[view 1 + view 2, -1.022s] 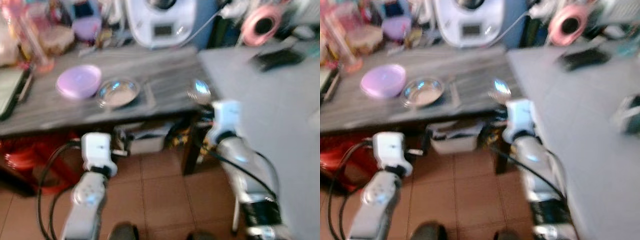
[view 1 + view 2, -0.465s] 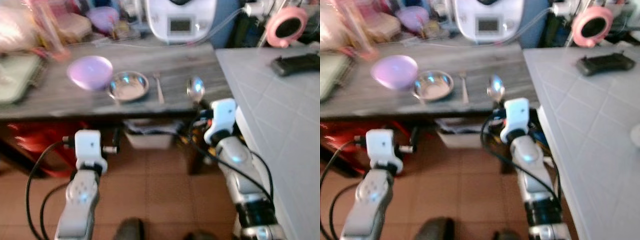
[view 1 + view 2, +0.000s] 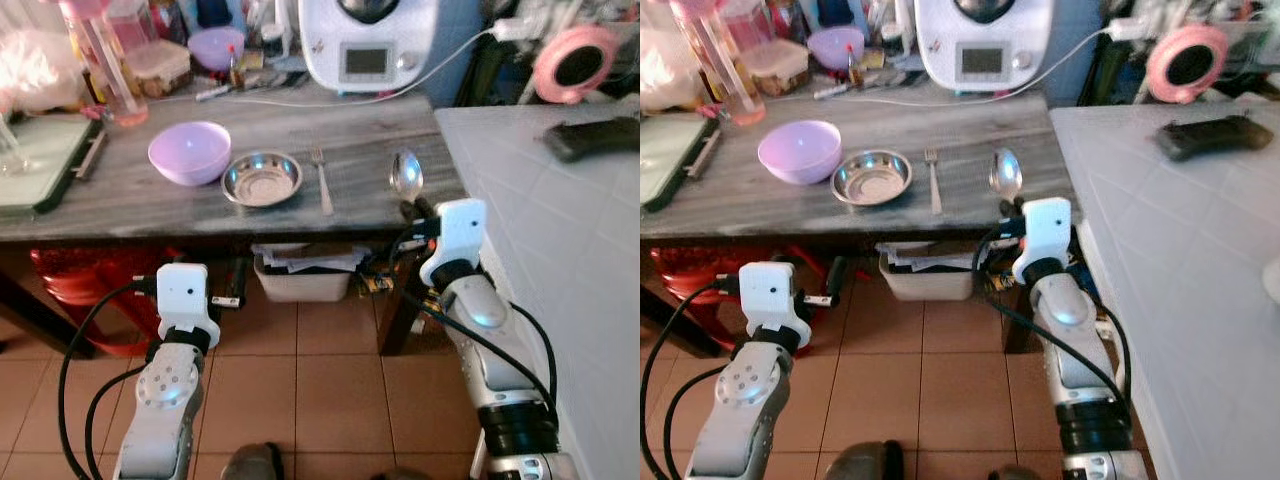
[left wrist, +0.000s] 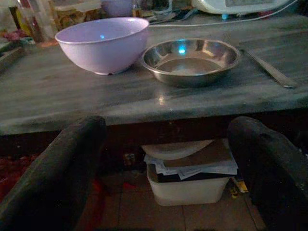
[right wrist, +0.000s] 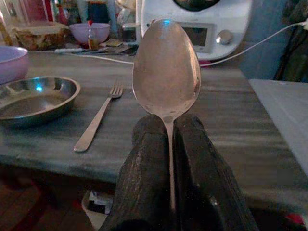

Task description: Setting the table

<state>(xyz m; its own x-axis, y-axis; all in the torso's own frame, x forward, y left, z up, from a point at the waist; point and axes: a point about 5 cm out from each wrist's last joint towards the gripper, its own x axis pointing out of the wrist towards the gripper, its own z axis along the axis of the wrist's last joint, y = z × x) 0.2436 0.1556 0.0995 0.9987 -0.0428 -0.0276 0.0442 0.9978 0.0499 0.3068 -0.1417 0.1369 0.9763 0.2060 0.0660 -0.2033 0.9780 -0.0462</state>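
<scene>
On the grey wooden table (image 3: 120, 205) the count runs: two lilac bowls (one at the back), one steel dish (image 3: 262, 178), one fork (image 3: 320, 180) and one spoon (image 3: 406, 175). The front bowl and dish sit just beside each other, the fork lies right of the dish with its tines pointing to the far side, and the spoon is right of the fork, near the table's right end.

The spoon is in the right gripper (image 5: 169, 139). Both black fingers (image 5: 147, 159) are clamped tight on its thin handle, and the spoon stands straight out beyond the fingertips with its bowl-end facing the wrist camera. From the head view it sits over the table's near right corner; whether it touches the top I cannot tell. It is plain silver metal, oval, shiny, catching a small blue-green glint at its tip.

The left gripper (image 4: 168, 159) is down below the table's front edge, fingers (image 4: 62, 168) spread wide apart and holding nothing, pointed at the front bowl and dish above.

Behind the place setting stands one white kitchen machine (image 3: 368, 40) with a grey cable trailing off. Under the table sits one white bin (image 3: 302, 272) stuffed with papers. A second, paler table (image 3: 560, 230) adjoins on the right.
</scene>
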